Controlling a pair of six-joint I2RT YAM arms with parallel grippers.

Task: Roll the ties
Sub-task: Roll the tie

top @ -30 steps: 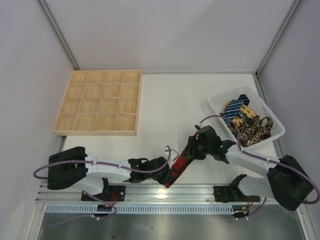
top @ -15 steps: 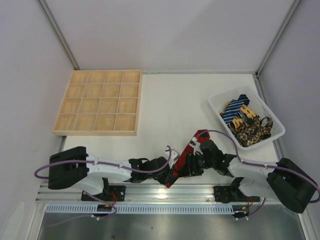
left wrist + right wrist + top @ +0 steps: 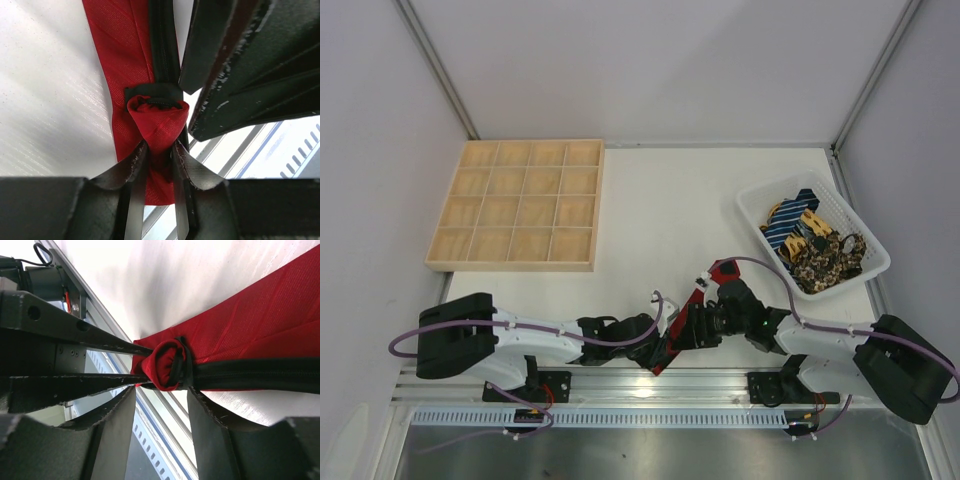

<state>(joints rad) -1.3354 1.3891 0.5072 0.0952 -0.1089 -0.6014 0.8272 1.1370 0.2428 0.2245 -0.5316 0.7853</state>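
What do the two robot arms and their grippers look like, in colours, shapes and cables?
Both arms have white links with bulky black joint housings. A purple cable loops along each arm. The left gripper and the right gripper each have two flat black fingers, tapering toward the tips, with scuffed, whitish worn edges. No lettering or markings are readable.

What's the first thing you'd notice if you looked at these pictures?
The bright red tie near the front edge of the table, with its end curled into a small roll. The left gripper pinches that roll, and the right gripper waits open around it. Next comes the white basket of patterned ties on the right and the wooden tray of little boxes on the left.
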